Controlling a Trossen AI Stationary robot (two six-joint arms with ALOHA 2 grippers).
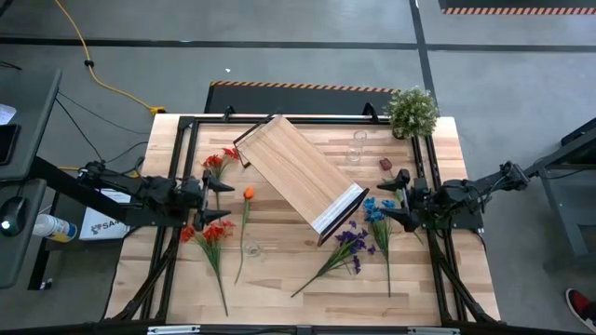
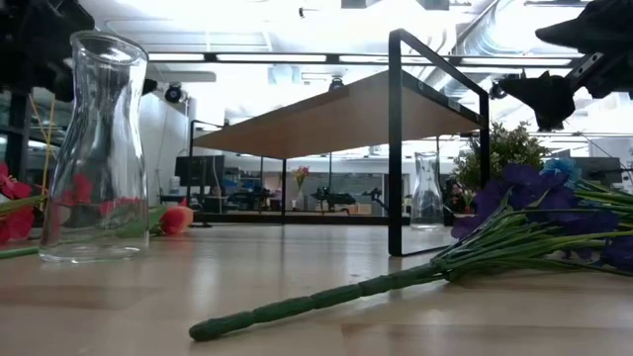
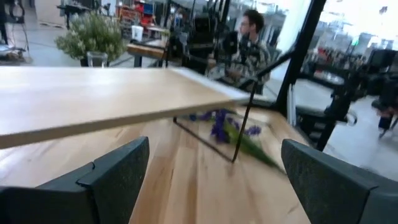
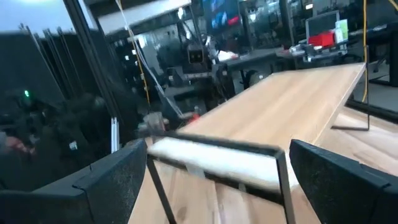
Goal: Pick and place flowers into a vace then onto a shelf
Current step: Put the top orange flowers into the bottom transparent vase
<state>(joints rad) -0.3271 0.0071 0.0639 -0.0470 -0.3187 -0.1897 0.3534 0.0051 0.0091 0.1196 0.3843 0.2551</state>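
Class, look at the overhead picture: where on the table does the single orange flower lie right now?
In the high view, the orange flower lies left of centre, between the left gripper and the tilted shelf, its stalk running down toward the small glass vase.

A bushy pale-green potted plant stands at the far right corner of the light plank tabletop. Near it lies a small dark-red flower. On the grey floor a yellow cable trails away — beside the table's left edge sits a white box with blue lettering. A seated person shows in the room beyond.
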